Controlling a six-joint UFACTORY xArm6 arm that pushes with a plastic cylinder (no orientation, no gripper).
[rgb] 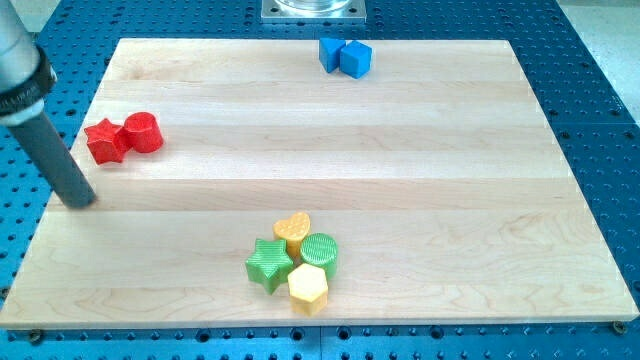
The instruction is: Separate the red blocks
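Note:
A red star block (104, 141) and a red cylinder block (144, 132) lie touching each other near the board's left edge. My tip (80, 201) rests on the board at the view's left, below and a little left of the red star, apart from it. The rod rises from the tip toward the view's top left corner.
Two blue blocks (345, 56) touch at the view's top centre. A cluster at the bottom centre holds a green star (268, 264), a green cylinder (320, 250), an orange heart (293, 230) and a yellow hexagon (308, 286). The wooden board (420, 170) sits on a blue perforated table.

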